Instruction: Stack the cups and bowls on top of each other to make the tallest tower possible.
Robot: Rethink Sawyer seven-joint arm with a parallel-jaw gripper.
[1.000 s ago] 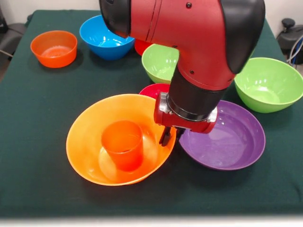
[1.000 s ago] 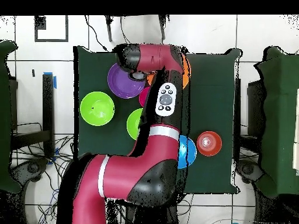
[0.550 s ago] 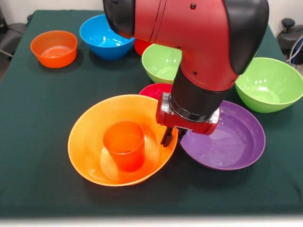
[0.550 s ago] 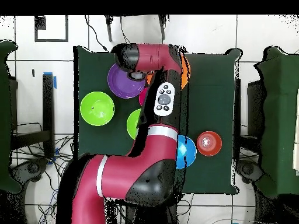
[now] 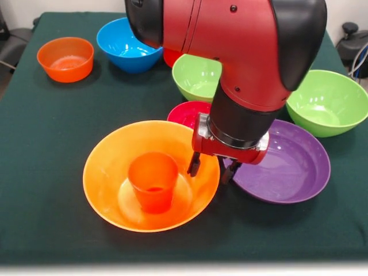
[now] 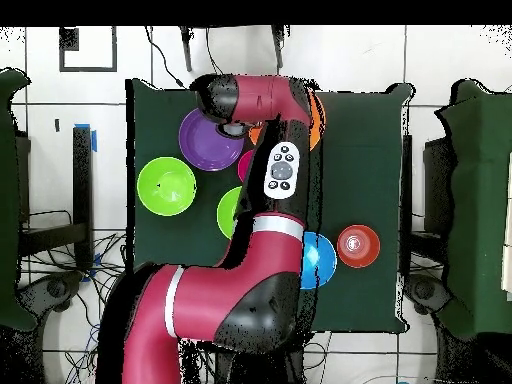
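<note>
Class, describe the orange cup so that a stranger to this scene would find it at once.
Find the big orange bowl, the widest orange thing on the green table. The orange cup stands upright in its middle, taller than wide, unlike every bowl around it.

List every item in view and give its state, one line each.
gripper: open, empty, straddling the big orange bowl's rim.
big orange bowl: upright, holds the cup.
orange cup: upright inside the big orange bowl.
small crimson bowl: upright, partly hidden by the arm.
purple bowl: upright, empty.
two lime green bowls: upright, empty.
blue bowl: upright, empty.
small orange bowl: upright, empty.
</note>
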